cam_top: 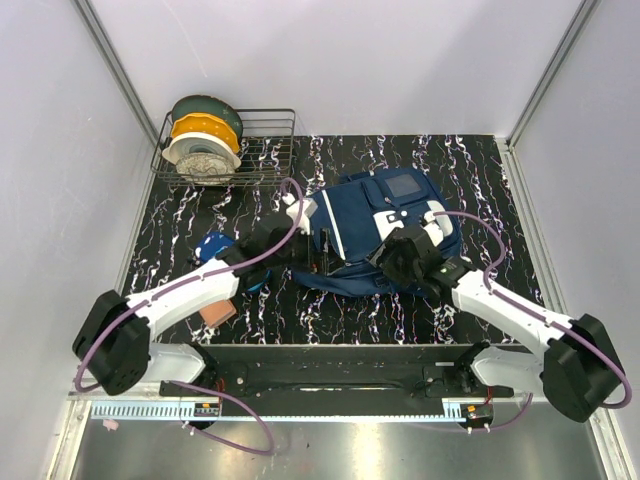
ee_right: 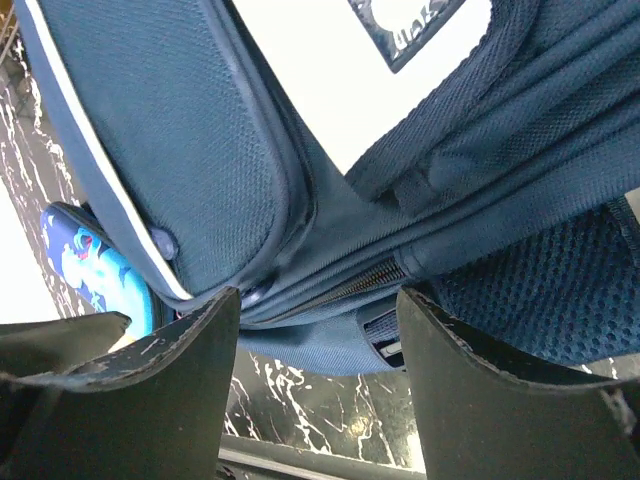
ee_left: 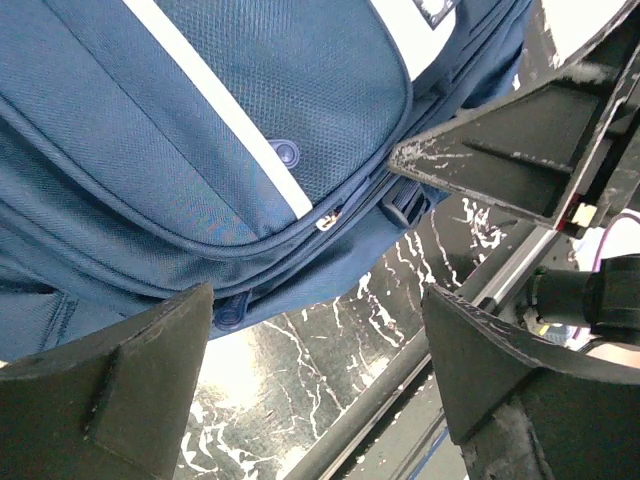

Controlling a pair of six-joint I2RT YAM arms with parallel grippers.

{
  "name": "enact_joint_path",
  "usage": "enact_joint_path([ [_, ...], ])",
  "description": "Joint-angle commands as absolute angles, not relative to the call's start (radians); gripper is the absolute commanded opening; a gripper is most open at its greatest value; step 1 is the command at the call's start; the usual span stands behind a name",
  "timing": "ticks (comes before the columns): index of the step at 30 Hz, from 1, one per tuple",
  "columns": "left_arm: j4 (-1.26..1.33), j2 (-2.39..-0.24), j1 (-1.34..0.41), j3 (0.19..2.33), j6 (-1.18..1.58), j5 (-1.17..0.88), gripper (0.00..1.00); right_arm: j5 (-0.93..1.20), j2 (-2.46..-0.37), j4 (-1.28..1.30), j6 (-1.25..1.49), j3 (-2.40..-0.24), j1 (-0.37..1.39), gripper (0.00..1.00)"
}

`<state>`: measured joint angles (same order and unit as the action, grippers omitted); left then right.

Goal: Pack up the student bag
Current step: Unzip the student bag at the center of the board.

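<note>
Navy student bag [cam_top: 360, 215] lies flat in the middle of the black marbled table [cam_top: 480, 180], its white-patched pockets facing up and its near edge turned towards both arms.

From the left wrist view, my left gripper [ee_left: 315, 300] stands with its jaws wide apart at that near edge. Nothing is between them but table and the bag's seam, with a zip puller [ee_left: 325, 218] just beyond the tips. My right gripper [ee_right: 318, 300] is likewise spread and holds nothing. It faces the same edge from the right, and a closed zip line [ee_right: 360, 280] runs across between its fingers.

As for progress, I judge the packing hardly begun. Every zip I can see along the near side looks shut, and I cannot tell whether anything is inside. A small bright blue pouch [cam_top: 215, 245] is outside the bag, just left of it beneath my left arm. A pinkish block [cam_top: 218, 312] also lies out on the table, nearer the bases. At the far left, a wire basket [cam_top: 270, 125] holds plates and bowls.

What remains, as I read it, is opening a compartment, putting the loose items in, and zipping up.
</note>
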<state>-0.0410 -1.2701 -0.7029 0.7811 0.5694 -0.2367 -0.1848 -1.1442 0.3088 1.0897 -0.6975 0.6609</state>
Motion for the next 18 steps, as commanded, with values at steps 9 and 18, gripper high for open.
enact_joint_path([
  [9, -0.087, -1.376, -0.733, 0.811, 0.535, -0.239, 0.86, -0.052, -1.267, -0.069, 1.189, -0.623, 0.632, 0.58],
  [18, -0.109, -1.419, -0.733, 0.768, 0.546, -0.163, 0.83, -0.023, -1.187, -0.115, 1.229, -0.592, 0.632, 0.63],
])
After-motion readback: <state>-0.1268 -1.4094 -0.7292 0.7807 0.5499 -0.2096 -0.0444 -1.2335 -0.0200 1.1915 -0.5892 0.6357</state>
